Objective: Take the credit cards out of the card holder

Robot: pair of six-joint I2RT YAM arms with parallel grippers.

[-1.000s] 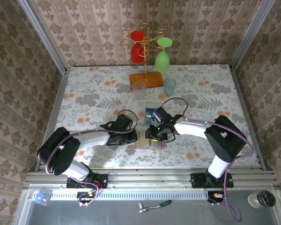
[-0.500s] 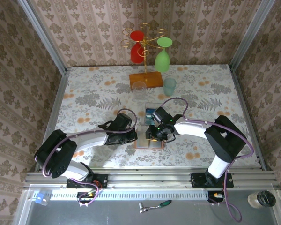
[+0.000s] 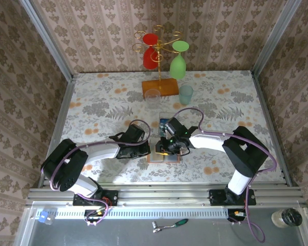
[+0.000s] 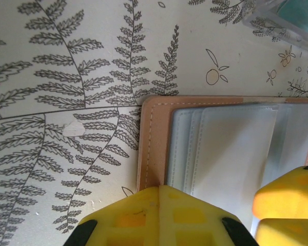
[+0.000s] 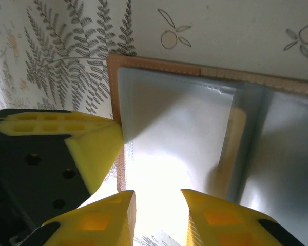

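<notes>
The card holder (image 3: 165, 157) lay open and flat on the table (image 3: 92, 102), long axis left to right, under both grippers. The left gripper (image 4: 159, 193), fingers closed together, sat on its left leather edge. The right gripper (image 5: 157, 197), jaws narrowly apart with nothing plainly pinched, hung just inboard over the pale pockets, so it was the nearer one. A tan strip (image 5: 230, 148) by the fold was possibly a card. Teal credit cards (image 3: 166, 123) lay in the clear box (image 3: 167, 114) beyond.

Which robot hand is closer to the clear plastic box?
Right. The right gripper hangs over the open card holder's left page, its wrist right beside the clear plastic box. The left gripper sits at the card holder's left edge, a bit farther from the box.
</notes>
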